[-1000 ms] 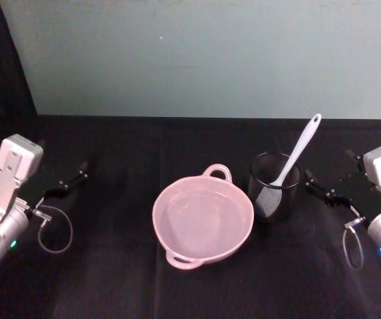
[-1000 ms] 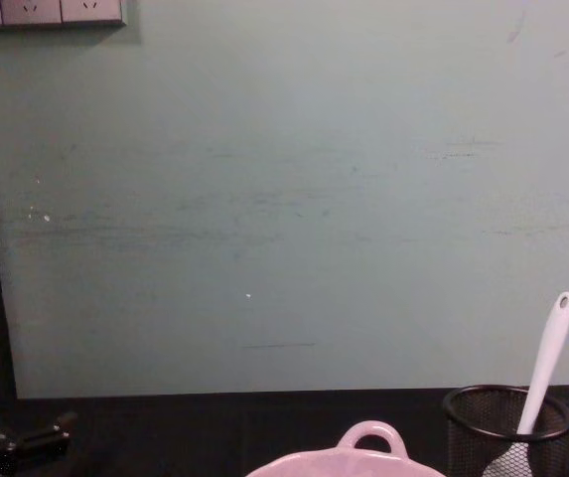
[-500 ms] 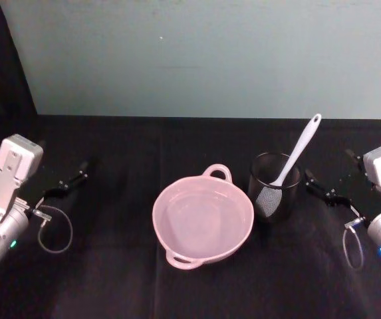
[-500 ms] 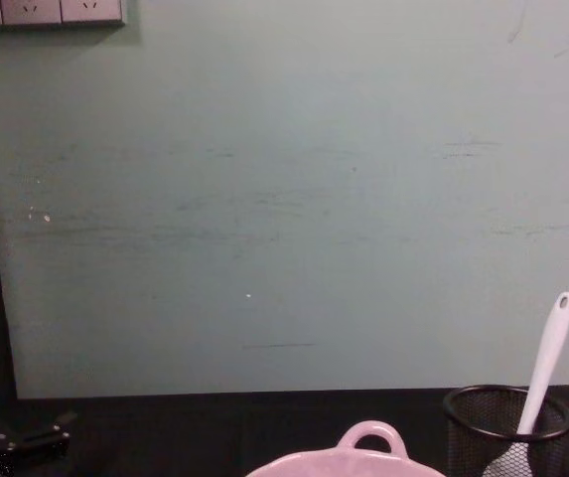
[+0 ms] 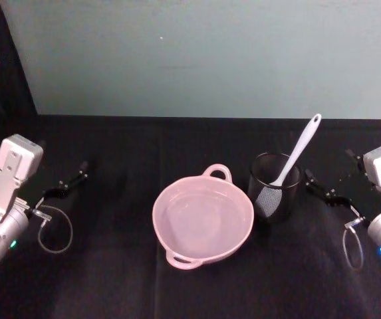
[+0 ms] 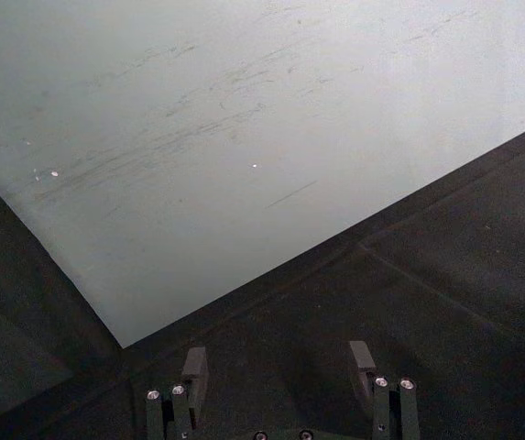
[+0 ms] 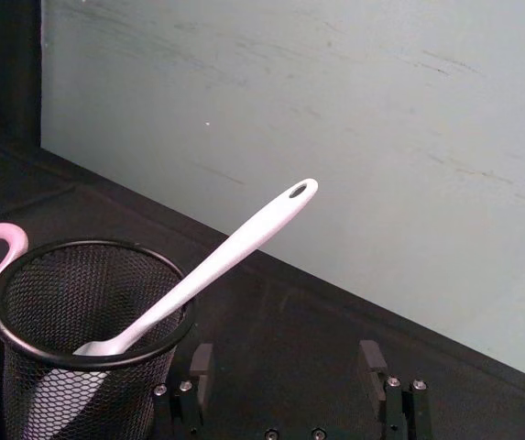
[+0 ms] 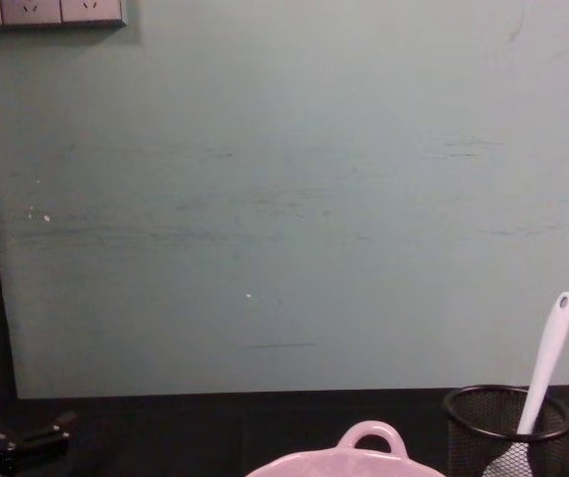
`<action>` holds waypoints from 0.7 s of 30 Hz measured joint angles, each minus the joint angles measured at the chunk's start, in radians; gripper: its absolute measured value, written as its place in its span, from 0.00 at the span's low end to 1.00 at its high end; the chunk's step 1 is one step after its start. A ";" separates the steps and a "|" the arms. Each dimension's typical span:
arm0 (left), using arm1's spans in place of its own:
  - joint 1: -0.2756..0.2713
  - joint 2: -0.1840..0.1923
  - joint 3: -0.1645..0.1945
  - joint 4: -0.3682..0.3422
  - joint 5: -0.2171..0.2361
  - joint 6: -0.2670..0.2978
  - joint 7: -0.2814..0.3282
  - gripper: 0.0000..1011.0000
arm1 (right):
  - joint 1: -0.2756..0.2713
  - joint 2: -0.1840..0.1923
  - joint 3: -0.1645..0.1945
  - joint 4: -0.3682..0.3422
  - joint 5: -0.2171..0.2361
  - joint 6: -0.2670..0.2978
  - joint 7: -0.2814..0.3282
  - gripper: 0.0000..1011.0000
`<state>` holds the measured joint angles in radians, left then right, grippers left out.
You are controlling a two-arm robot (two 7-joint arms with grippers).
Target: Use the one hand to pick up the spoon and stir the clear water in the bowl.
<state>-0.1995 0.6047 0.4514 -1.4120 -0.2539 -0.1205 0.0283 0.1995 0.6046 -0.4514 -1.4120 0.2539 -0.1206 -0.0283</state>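
1. The long slim white plastic spoon [image 5: 296, 153] stands tilted in the black wire-mesh cup [image 5: 274, 199]. Its blade is down in the cup and its holed handle end leans up and away over the rim. It is near the right gripper [image 7: 283, 362], on that gripper's inner side and apart from it.
2. The wide pale pink bowl [image 5: 165, 198] holding clear water sits just beyond the cup from the right gripper, between the two arms.
3. The right gripper is low over the black table [image 5: 110, 279], with its jaws spread wide and nothing between them.
4. The left gripper [image 6: 278, 359] is parked well apart from the bowl on its far side, jaws likewise wide and empty.
5. Likely faults:
   - The cup looks light, so a sideways approach against the handle could tip it or drag it into the bowl.
   - The handle is thin and slanted, so jaws closing off-axis may let it twist or slip.
   - A grip too near the holed end would leave little control of the blade when stirring, and water may slop over the rim.
6. Compared with the earlier frames, no change is visible: the spoon, cup, bowl and both grippers occupy the same positions.
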 joint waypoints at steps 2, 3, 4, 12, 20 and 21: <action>0.000 0.000 0.000 0.000 0.000 0.000 0.000 0.99 | 0.000 0.000 0.000 0.000 0.000 0.000 0.000 0.99; 0.000 0.000 0.000 0.000 0.000 0.000 0.000 0.99 | 0.000 0.000 0.000 0.000 0.000 0.000 0.000 0.99; 0.000 0.000 0.000 0.000 0.000 0.000 0.000 0.99 | 0.000 0.000 0.000 0.000 0.000 0.000 0.000 0.99; 0.000 0.000 0.000 0.000 0.000 0.000 0.000 0.99 | -0.039 0.002 0.035 -0.041 0.013 -0.003 -0.001 0.99; 0.000 0.000 0.000 0.000 0.000 0.000 0.000 0.99 | -0.147 -0.003 0.157 -0.144 0.196 0.005 0.037 0.99; 0.000 0.000 0.000 0.000 0.000 0.000 0.000 0.99 | -0.155 -0.006 0.171 -0.150 0.221 0.006 0.048 0.99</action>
<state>-0.1995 0.6047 0.4514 -1.4120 -0.2539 -0.1205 0.0283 0.0443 0.5983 -0.2804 -1.5621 0.4747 -0.1147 0.0195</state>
